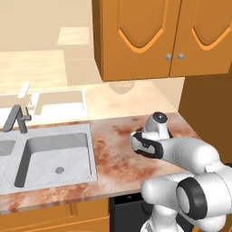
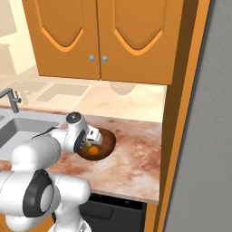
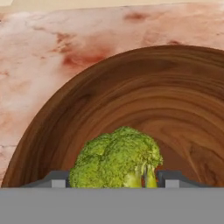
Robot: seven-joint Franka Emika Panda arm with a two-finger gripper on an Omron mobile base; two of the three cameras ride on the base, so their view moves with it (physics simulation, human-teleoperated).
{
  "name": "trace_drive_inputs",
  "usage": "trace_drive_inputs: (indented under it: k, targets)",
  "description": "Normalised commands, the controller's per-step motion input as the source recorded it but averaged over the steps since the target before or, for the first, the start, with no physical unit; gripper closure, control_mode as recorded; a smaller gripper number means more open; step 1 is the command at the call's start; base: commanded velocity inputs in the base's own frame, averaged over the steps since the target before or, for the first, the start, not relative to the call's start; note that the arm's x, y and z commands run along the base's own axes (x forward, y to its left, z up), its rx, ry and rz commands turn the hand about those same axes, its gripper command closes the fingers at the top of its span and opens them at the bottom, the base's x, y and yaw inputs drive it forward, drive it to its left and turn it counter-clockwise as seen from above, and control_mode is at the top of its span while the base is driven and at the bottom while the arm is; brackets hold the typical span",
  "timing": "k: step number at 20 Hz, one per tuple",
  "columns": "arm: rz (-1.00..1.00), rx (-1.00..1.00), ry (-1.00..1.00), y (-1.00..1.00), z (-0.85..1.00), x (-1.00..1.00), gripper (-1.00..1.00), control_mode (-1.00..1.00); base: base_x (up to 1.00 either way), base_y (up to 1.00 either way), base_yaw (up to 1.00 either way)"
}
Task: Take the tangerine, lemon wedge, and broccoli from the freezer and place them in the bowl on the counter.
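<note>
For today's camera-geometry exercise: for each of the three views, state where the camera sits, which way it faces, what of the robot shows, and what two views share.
Left base view: behind-left of the arm, looking forward-down at the counter and sink; white arm lower right.
Right base view: behind-right, looking at the bowl holding the tangerine; arm lower left.
Hand view: on the hand, looking into the bowl; the gripper flanks the broccoli.
Both base views share counter, sink, orange cabinets.

The dark-brown wooden bowl sits on the marbled bench, near its right end. Inside lie the orange tangerine and the lumpy green broccoli, floret up.
</note>
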Motion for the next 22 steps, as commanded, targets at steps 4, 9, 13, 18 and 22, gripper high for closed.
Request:
trace_drive_inputs:
  k: [4,9,13,18,22]
  targets:
    - [0.0,0.0,0.0,0.0,-0.01,0.01,-1.0,-1.0,0.0,0.0,0.0]
    - [0.0,0.0,-0.04,0.0,0.15,0.0,-1.0,-1.0,0.0,0.0,0.0]
    - [0.0,0.0,-0.13,-0.18,0.52,-0.15,-1.0,-1.0,0.0,0.0,0.0]
    - [-0.04,0.0,-0.16,-0.01,0.73,-0.56,-1.0,-1.0,0.0,0.0,0.0]
    - [-0.04,0.0,-0.15,0.0,0.78,-0.77,-1.0,-1.0,0.0,0.0,0.0]
